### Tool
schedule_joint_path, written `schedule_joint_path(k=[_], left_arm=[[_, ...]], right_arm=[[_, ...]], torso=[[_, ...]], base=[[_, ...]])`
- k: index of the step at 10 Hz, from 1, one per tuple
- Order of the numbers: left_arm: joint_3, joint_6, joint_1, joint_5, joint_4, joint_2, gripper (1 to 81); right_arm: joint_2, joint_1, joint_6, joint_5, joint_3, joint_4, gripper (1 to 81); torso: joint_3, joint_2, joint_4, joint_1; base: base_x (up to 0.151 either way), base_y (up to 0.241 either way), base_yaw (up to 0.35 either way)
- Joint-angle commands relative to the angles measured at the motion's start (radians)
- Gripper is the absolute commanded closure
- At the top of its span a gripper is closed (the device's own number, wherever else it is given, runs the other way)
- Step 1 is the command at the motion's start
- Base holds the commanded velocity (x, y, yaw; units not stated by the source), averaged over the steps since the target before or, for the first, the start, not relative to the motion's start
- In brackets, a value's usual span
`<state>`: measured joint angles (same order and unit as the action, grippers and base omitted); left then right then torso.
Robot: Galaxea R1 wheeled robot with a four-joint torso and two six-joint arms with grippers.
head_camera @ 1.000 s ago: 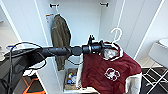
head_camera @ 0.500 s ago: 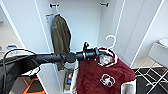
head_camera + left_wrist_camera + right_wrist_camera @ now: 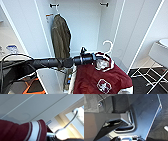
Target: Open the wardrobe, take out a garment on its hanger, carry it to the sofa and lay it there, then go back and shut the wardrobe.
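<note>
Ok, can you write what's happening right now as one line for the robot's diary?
wardrobe: open | left gripper: holding maroon jacket by white hanger, outside wardrobe | olive jacket: hanging inside

Head view bright, soft, blurry; wardrobe (image 3: 82,27) lines bow at edges. Left wrist: window (image 3: 80,117) glare blown out. Right wrist dim.

Maroon jacket (image 3: 101,77) before open wardrobe (image 3: 82,27)
</note>
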<state>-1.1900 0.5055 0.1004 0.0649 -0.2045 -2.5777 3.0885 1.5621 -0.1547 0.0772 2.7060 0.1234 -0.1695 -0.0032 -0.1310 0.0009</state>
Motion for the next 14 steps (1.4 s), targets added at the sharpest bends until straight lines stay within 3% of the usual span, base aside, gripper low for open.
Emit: schedule_joint_path(k=[1, 9, 14], left_arm=[[0.035, -0.002, -0.189, 0.092, 0.034, -0.007, 81.1], [0.026, -0.001, -0.184, 0.096, 0.031, 0.0, 81.1], [0.02, 0.008, -0.184, 0.115, 0.028, 0.005, 81.1]], right_arm=[[0.008, -0.023, 0.004, -0.062, -0.005, -0.007, 1.0], [0.008, -0.024, 0.001, -0.062, -0.003, -0.007, 1.0], [0.008, -0.024, 0.001, -0.062, -0.003, -0.007, 1.0]], torso=[[0.0, 0.0, 0.0, 0.0], [0.0, 0.0, 0.0, 0.0], [0.0, -0.001, 0.0, -0.001]], base=[[0.0, 0.0, 0.0], [0.0, 0.0, 0.0], [-0.059, 0.0, 0.0]])
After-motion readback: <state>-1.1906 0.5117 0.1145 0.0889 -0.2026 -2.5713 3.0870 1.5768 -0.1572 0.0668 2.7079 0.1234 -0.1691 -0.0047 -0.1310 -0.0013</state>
